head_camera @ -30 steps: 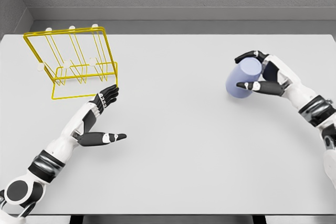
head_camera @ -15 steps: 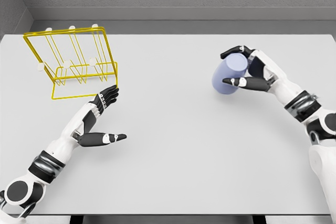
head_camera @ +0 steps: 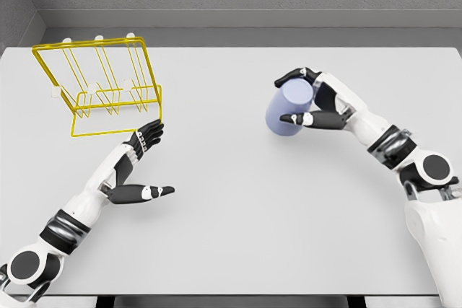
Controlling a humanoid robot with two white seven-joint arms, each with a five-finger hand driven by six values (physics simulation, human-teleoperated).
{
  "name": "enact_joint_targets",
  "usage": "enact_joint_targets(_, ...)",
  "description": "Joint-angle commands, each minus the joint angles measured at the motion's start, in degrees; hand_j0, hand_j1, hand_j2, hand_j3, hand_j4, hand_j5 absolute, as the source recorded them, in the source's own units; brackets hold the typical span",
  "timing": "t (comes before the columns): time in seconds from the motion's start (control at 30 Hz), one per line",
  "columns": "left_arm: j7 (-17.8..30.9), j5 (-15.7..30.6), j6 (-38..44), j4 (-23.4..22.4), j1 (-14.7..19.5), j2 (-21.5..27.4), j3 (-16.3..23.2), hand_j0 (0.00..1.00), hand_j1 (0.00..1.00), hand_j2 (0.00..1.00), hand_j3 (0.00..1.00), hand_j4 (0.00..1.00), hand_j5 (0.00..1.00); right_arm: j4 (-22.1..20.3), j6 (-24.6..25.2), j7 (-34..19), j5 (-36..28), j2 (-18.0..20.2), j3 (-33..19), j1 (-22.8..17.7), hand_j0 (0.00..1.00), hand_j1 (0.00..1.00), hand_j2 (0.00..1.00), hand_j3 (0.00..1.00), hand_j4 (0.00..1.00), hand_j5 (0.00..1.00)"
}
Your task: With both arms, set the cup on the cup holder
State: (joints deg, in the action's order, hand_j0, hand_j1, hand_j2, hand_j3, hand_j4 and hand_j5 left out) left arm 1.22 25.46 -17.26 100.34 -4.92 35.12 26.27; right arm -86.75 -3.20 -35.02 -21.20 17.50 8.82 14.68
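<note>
R hand (head_camera: pixel 309 99) grips cup (head_camera: pixel 287 109), rack (head_camera: pixel 97 88) far

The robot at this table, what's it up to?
Its right hand grips a pale blue cup, tilted, over the middle-right of the grey table. The left hand is open beside the yellow wire cup holder at the far left. The cup isn't on the holder yet.

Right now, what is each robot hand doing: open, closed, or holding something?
Left robot hand: open, fingers spread, holding nothing, near the yellow cup holder.
Right robot hand: closed on the blue cup.
</note>
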Motion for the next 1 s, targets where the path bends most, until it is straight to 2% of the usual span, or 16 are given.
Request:
enact_joint_targets(0.0, -0.1, 0.1, -0.1, 0.0, -0.4, 0.0, -1.0, 1.0, 1.0, 1.0, 1.0, 1.0, 1.0, -0.2, 0.0, 0.0, 1.0, -2.0, 1.4, 0.1, 0.47, 0.47, 0.47, 0.47, 0.47, 0.47)
enact_joint_targets(0.1, -0.1, 0.1, -0.1, 0.0, -1.4, 0.0, -2.1, 1.0, 1.0, 1.0, 1.0, 1.0, 1.0, -0.3, 0.0, 0.0, 1.2, -2.3, 2.0, 0.2, 0.47, 0.47, 0.47, 0.47, 0.47, 0.47)
enact_joint_targets(0.97, 0.0, 0.1, 0.3, 0.0, -1.8, 0.0, -2.0, 1.0, 1.0, 1.0, 1.0, 1.0, 1.0, -0.3, 0.2, 0.0, 2.4, -3.7, 9.2, 2.5, 0.46, 0.46, 0.46, 0.46, 0.46, 0.46)
